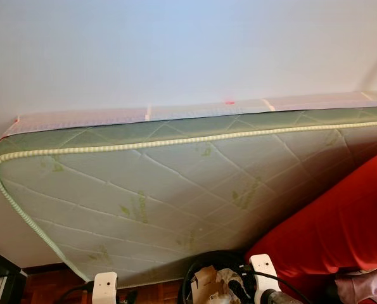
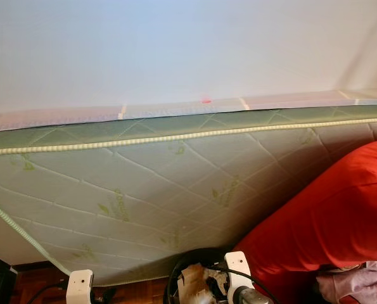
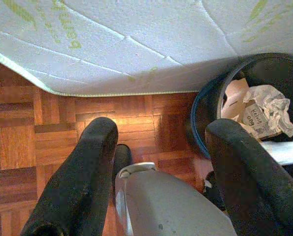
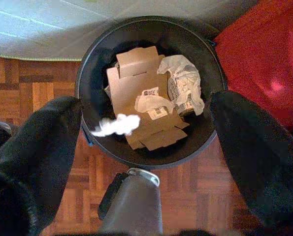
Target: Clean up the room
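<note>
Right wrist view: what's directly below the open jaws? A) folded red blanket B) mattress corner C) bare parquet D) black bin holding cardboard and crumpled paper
D: the right gripper, jaws spread wide, hangs over the black bin, with flattened cardboard and crumpled paper inside.

Quilted mattress (image 1: 175,183) leaning on white wall (image 1: 175,50), red bedding perhaps (image 1: 340,221), parquet floor (image 3: 33,128)
</note>
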Tool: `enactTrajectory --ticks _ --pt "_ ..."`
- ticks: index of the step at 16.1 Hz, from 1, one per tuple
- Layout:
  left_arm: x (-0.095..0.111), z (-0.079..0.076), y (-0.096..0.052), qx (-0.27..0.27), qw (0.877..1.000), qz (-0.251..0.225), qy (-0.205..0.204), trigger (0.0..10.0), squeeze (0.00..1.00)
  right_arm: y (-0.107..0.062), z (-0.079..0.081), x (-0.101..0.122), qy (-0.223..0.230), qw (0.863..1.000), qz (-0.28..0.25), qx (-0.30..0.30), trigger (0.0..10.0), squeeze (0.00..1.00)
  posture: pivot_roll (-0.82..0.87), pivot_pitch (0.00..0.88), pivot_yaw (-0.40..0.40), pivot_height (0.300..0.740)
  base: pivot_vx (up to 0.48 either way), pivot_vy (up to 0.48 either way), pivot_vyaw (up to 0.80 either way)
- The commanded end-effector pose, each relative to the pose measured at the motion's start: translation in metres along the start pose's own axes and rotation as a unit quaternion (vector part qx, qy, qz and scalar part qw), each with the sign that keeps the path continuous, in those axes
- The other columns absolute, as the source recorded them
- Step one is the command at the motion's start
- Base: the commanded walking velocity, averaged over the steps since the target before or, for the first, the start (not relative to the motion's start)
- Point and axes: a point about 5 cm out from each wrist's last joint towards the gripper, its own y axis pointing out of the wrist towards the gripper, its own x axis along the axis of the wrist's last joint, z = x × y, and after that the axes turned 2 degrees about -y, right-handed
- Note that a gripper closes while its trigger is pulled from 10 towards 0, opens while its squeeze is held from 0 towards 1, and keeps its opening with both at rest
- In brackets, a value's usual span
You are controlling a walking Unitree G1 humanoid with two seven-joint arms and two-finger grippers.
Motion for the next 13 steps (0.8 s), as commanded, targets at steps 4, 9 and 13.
enactTrajectory --ticks 4,9,13 --pt "-0.005 -0.001 0.000 -0.002 1.000 0.018 0.005 10.0 0.00 0.003 0.006 0.011 0.010 1.000 -0.012 -0.009 10.0 0.00 0.15 0.038 -0.088 0.740 0.000 0.000 0.00" --pt "-0.006 0.001 0.000 0.007 1.000 0.029 0.005 10.0 0.00 -0.005 -0.024 0.008 0.190 0.975 -0.070 -0.092 10.0 0.00 0.15 0.043 -0.081 0.740 0.000 0.000 0.00" --pt "-0.007 0.003 -0.001 0.015 0.999 0.041 0.001 10.0 0.00 -0.011 -0.033 -0.009 0.207 0.970 -0.054 -0.114 10.0 0.00 0.14 0.051 -0.075 0.740 0.000 0.000 0.00"
